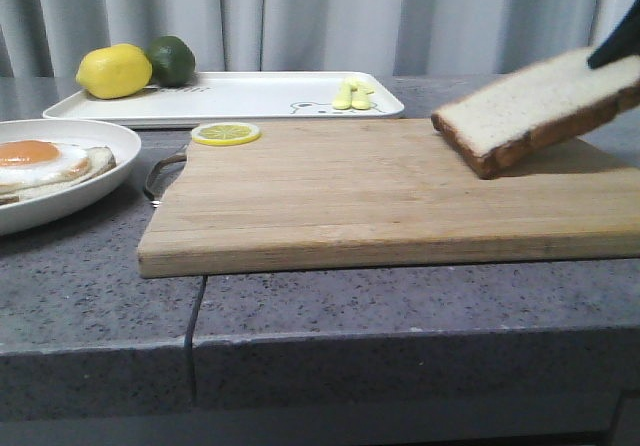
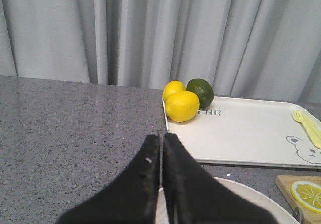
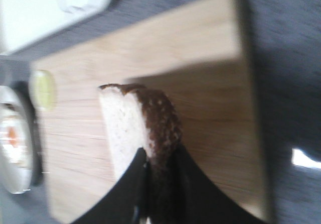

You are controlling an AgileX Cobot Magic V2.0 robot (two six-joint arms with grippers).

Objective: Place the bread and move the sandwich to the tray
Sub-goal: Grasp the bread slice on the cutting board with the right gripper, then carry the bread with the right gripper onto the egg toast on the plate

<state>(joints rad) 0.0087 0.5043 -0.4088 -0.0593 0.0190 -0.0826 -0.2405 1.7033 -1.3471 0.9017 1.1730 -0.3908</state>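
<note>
Early in the task, by the look of it: neither part finished. Bread slice (image 1: 540,106) up off the wooden cutting board (image 1: 380,196), tilted, over the board's far right corner, pinched by its crust edge in the right gripper (image 3: 155,169), jaws clamped on it. Not yet laid on the fried egg (image 1: 40,158), which sits uncovered on its round white plate (image 1: 95,181) at the counter's left edge. Plate not yet on the white tray (image 1: 250,96) along the counter's far edge, already carrying a lemon (image 1: 113,71) and a lime (image 1: 172,59) at its left end. Lemon slice (image 1: 225,133) at the board's far left corner. Left gripper (image 2: 161,184) pressed closed, holding nothing, above the plate's rim.

Right gripper nearly all cut off in the front view. Right wrist picture blurred. Plate partly cropped at left.
</note>
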